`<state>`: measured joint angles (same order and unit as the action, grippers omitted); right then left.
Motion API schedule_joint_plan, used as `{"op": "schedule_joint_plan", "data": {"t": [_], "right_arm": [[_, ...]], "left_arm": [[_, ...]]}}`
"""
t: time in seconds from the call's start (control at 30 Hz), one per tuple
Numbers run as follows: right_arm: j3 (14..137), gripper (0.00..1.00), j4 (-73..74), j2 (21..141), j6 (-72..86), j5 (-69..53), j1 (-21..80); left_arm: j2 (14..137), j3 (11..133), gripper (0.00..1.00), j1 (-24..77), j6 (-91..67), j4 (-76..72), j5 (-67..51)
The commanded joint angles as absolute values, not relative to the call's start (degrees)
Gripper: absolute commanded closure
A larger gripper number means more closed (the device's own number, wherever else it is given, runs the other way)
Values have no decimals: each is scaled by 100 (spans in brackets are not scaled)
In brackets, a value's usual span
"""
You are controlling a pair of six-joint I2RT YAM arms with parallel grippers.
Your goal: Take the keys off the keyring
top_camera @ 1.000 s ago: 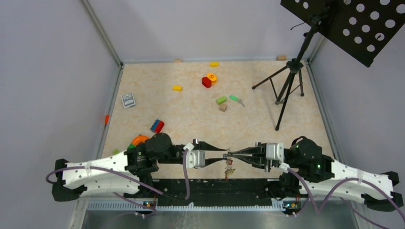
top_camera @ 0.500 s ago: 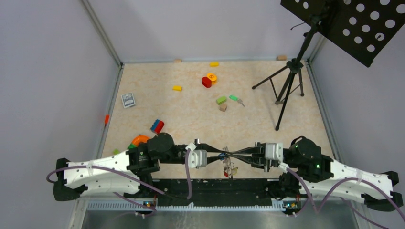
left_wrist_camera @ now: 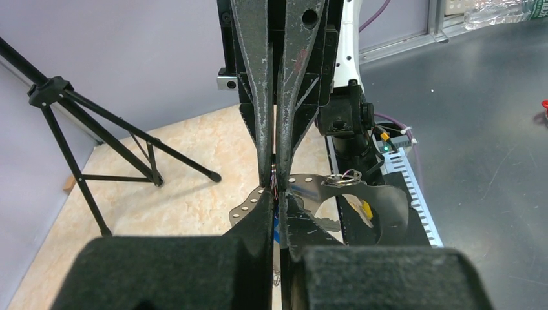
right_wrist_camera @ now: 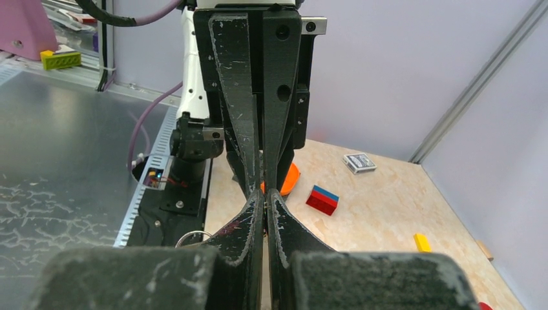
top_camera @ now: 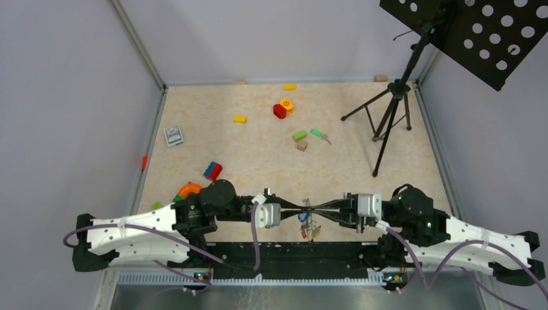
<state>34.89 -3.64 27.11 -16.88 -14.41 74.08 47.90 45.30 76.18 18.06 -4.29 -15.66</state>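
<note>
Pressed shut, the left gripper (left_wrist_camera: 278, 203) meets the right gripper (right_wrist_camera: 265, 201) tip to tip at the 6 o'clock edge of the table (top_camera: 258, 148), and the whole bundle hangs from that meeting point, clear of the surface. From where I stand, a sliver of blue shows between the left fingers, so I judge it is pinching a blue key head. The right one, equally tight, seems to nip the grey strap of the keyring (left_wrist_camera: 310, 187), though I cannot be sure. Nothing looks finished yet. The keys (top_camera: 308, 226) dangle bunched with the strap, the small metal ring (left_wrist_camera: 342, 177) sits on the loop, and no key of the set lies loose; only the lone green-headed key (top_camera: 318, 134) rests far off toward 1 o'clock. Every key is still to come off. One silver blade (left_wrist_camera: 321, 224) lies roughly level, its long axis running toward 3 o'clock in the left wrist view. From above, the bunch trails toward 6 o'clock.
</note>
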Motion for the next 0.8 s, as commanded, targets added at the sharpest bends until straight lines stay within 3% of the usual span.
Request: {"op": "schedule_joint_plan", "data": {"t": [0.0, 0.27, 0.57, 0.77], "right_arm": [[3551, 100, -652, 2735, -1705, -1539, 7388], [3504, 100, -600, 2634, -1690, -1533, 7387], [3584, 68, -423, 2430, -1647, -1515, 7391], [3829, 64, 224, 2477, -1679, -1365, 7390]], "left_arm": [[4691, 4544, 100, 7629, 1830, -795, -1642], [4582, 4584, 100, 7629, 1944, -589, -1506], [4555, 4624, 100, 7629, 2011, -308, -1324], [4648, 4817, 100, 7629, 2136, 210, -1219]]}}
